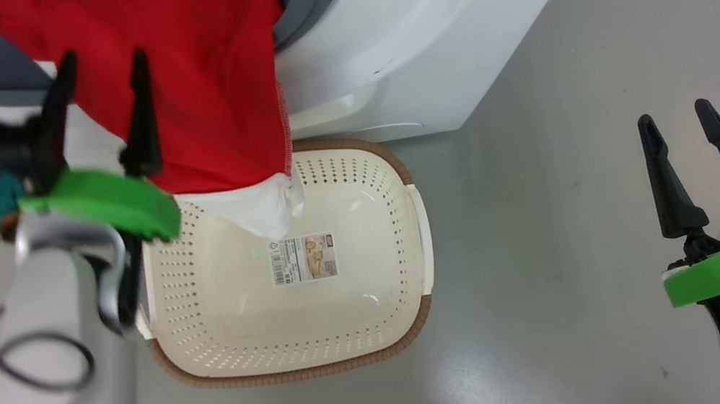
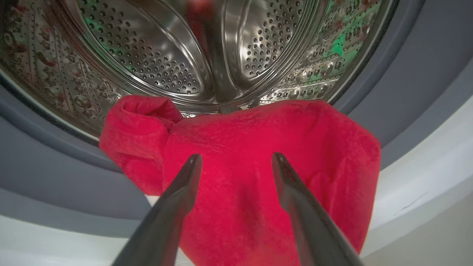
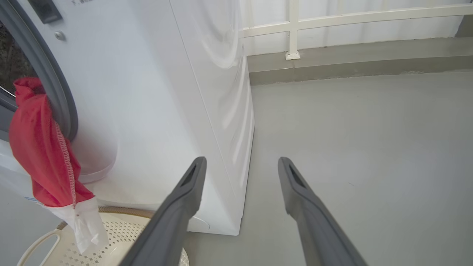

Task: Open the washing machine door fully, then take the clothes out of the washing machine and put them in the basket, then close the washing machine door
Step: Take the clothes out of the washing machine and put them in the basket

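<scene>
Red clothes [image 1: 193,76] with a white band hang out of the washing machine [image 1: 420,38] mouth, over the grey gasket, down toward the cream basket [image 1: 393,313] on the floor below. My left gripper [image 1: 101,55] is open in front of the hanging red fabric, fingers pointing at it; in the left wrist view the clothes [image 2: 244,147] drape over the gasket lip between and beyond my left gripper [image 2: 236,159], with the steel drum behind. My right gripper [image 1: 675,116] stands open at the lower right, over bare floor. The washing machine door is out of view.
The basket [image 3: 122,229] sits against the machine's front, its white handle toward the right wrist camera, with the clothes [image 3: 37,147] dangling above it. Grey floor stretches to the right of the washing machine [image 3: 166,92]. A white railing [image 3: 295,26] runs along the far wall.
</scene>
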